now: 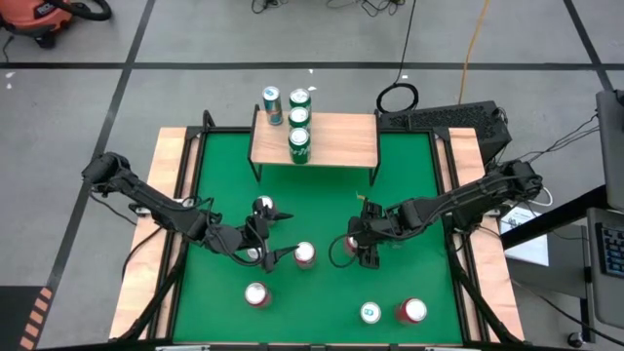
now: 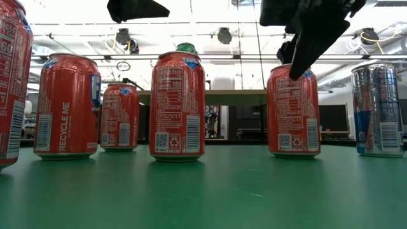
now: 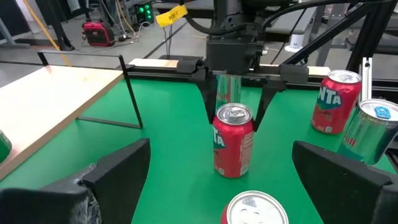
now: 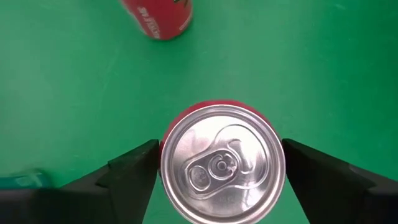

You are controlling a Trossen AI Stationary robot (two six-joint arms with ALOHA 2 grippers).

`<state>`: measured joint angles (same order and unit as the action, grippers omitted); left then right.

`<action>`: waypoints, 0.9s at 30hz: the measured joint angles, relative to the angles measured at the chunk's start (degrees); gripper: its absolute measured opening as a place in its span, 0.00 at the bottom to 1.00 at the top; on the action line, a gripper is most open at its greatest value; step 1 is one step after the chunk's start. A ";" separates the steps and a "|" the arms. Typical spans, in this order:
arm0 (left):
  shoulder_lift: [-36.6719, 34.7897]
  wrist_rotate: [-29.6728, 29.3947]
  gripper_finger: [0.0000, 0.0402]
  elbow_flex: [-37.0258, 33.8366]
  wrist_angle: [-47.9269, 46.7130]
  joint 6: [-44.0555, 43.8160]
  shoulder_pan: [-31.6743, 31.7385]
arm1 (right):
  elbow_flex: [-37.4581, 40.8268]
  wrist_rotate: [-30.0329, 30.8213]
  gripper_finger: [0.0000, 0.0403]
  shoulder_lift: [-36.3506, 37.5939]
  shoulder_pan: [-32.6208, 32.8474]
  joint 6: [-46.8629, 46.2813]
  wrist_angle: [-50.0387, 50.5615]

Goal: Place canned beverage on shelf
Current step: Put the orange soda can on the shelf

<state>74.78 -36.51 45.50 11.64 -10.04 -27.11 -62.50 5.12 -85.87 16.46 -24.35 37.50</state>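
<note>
A red can (image 3: 233, 149) stands upright on the green table (image 1: 322, 210), right of centre. My right gripper (image 3: 235, 118) is open and points steeply down over it, one finger on each side of the can's top (image 4: 221, 162), apart from it as far as I can tell. My left gripper (image 1: 278, 252) is open and nearly level, left of another red can (image 1: 304, 253), touching nothing. The shelf (image 1: 336, 139), a light wooden plank on black legs, stands at the table's far edge with green cans (image 1: 299, 144) on its left part.
More cans stand near the front edge: a red one (image 1: 256, 294) at left, a teal-topped one (image 1: 370, 312) and a red one (image 1: 411, 310) at right. Wooden strips (image 1: 171, 195) border the green surface. The shelf's right half is bare plank.
</note>
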 joint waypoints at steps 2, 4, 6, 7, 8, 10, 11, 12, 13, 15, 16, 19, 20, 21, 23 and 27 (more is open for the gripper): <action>0.00 -0.01 0.96 0.00 0.00 0.00 0.02 | 0.14 -1.27 0.83 -0.13 0.01 0.03 0.07; 0.00 -0.02 0.96 0.00 -0.03 0.00 0.02 | 0.46 -2.86 0.86 -0.27 -0.03 -0.03 1.12; 0.00 -0.04 0.96 0.00 -0.03 0.00 0.02 | 0.47 -3.04 0.88 -0.11 -0.20 -0.29 0.70; 0.00 -0.07 0.96 0.00 -0.02 -0.01 0.02 | 0.33 -3.01 0.89 0.15 -0.23 -0.32 0.40; 0.00 -0.09 0.96 0.00 -0.04 0.00 0.02 | 0.31 -2.95 0.89 0.44 -0.24 -0.19 0.24; 0.00 -0.13 0.96 0.00 -0.04 0.00 0.02 | 0.31 -2.46 0.89 0.51 -0.12 -0.07 0.33; 0.00 -0.15 0.96 0.00 -0.04 0.00 0.02 | 0.31 -2.39 0.89 0.51 0.04 -0.16 0.42; 0.00 -0.15 0.96 0.00 -0.07 0.00 0.02 | 0.31 -2.39 0.89 0.51 0.12 -0.08 0.60; 0.00 -0.15 0.96 0.00 -0.07 0.00 0.02 | 0.31 -2.23 0.89 0.51 0.17 0.06 0.67; 0.00 -0.17 0.96 0.00 -0.07 0.05 0.02 | 0.26 -1.28 0.88 0.14 0.17 0.14 0.52; 0.00 -0.17 0.96 0.00 -0.07 0.09 0.02 | 0.26 -0.89 0.88 -0.17 0.15 0.16 0.47; 0.00 -0.17 0.96 0.00 -0.10 0.09 0.02 | 0.24 -0.79 0.88 -1.07 0.12 0.81 0.04; 0.04 -0.17 0.96 0.00 -0.11 0.11 0.02 | 0.24 -0.76 0.88 -1.33 0.12 1.16 -0.49; 0.24 -0.19 0.96 0.00 -0.05 0.11 0.02 | 0.24 -0.73 0.88 -1.71 0.12 1.42 -0.85; 0.89 -0.20 0.96 0.00 -0.11 0.14 0.02 | 0.24 -0.71 0.88 -2.24 0.14 1.35 -1.04; 2.28 -0.46 0.96 0.00 -0.01 0.04 0.17 | 0.20 -0.60 0.84 -2.44 0.08 0.19 -1.12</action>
<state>77.07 -36.97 45.50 11.63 -10.00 -26.94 -62.30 4.51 -88.31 16.53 -24.16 36.39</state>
